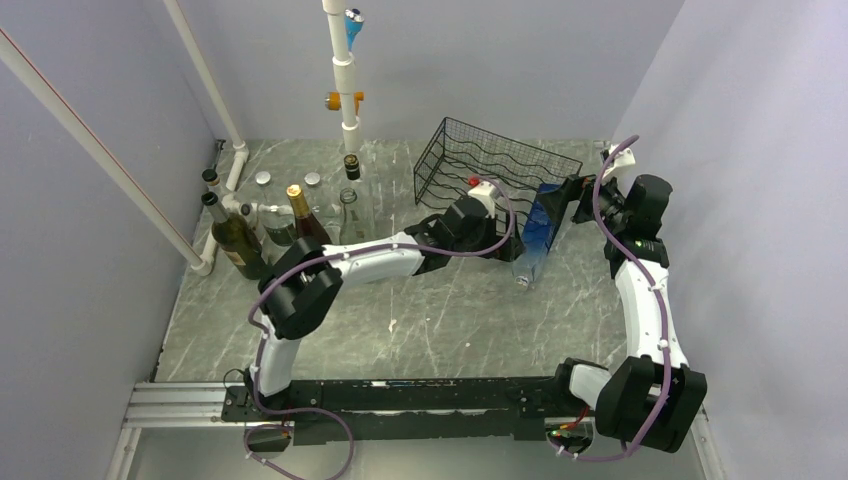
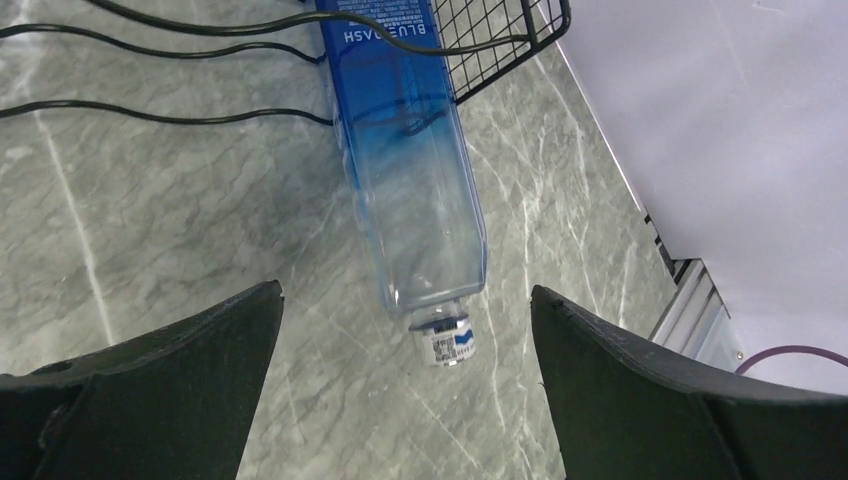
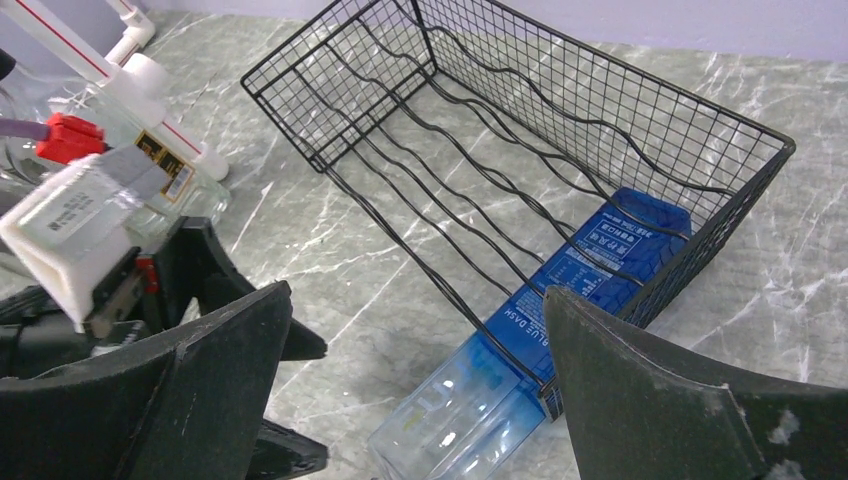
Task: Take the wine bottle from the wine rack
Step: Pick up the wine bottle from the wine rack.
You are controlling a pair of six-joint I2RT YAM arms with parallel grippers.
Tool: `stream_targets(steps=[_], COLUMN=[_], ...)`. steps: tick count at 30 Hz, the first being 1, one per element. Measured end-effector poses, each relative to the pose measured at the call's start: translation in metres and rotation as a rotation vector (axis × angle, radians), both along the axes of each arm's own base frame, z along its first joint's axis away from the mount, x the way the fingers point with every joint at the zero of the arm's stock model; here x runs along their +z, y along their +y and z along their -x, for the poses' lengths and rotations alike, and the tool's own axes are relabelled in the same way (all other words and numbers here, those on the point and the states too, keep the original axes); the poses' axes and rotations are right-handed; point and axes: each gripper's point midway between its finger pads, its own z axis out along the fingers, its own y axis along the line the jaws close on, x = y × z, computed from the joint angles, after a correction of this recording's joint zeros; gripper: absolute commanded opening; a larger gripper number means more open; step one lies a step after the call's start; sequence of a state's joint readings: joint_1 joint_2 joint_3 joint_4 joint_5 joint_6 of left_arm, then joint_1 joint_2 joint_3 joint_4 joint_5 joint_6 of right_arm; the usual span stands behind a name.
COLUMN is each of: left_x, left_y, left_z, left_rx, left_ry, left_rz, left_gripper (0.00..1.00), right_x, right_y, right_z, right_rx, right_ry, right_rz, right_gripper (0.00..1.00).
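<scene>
While both arms reach over the table (image 1: 420, 320), the bottle (image 1: 535, 230) lies on its side at the right end of the rack (image 1: 490, 165). Its deep-blue base end sits inside the wire, between the lower and upper wavy rows. Its clear neck end juts out past the rack's near edge onto the marbled top, with the cap (image 2: 445, 340) pointing toward the arm bases.

Left wrist view: the left gripper (image 2: 405, 292) is spread wide. The bottle's neck and shoulder appear in the gap between the two dark fingers (image 2: 150, 400), beyond their tips and touching neither.

Right wrist view: the right gripper (image 3: 417, 292) is likewise spread wide and holds nothing. The bottle lies past the fingertips — nearer the right-hand finger, which hides part of its side — and the rack's wavy wires cross over the labelled blue half. The left gripper's white camera block shows at the left edge of this view.

Overhead view: the two grippers flank the bottle, the left on its left side and the right near the rack's right corner. A cluster of upright bottles (image 1: 240, 240) stands well apart at the table's far left, beside a white pipe frame (image 1: 345, 70).
</scene>
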State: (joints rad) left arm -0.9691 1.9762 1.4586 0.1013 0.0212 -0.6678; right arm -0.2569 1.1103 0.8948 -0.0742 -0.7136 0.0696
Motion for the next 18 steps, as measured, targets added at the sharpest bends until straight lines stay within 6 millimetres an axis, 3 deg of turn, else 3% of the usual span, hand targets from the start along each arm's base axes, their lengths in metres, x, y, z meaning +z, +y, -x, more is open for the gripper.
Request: stream_targets(steps=[11,18], left_x=[-0.037,-0.044], left_y=[-0.029,-0.047], left_z=[-0.006,-0.011], left_rx=[-0.09,-0.123], left_ry=[-0.003,-0.002], left_rz=[-0.038,-0.024], left_gripper=[0.99,0.99], right_x=[-0.002,-0.002], right_y=[-0.001,-0.002], right_z=[0.0,0.0], right_rx=[-0.002,-0.004], right_ry=[0.001,0.001], right_rz=[-0.002,-0.002], right_gripper=[1.0,1.0])
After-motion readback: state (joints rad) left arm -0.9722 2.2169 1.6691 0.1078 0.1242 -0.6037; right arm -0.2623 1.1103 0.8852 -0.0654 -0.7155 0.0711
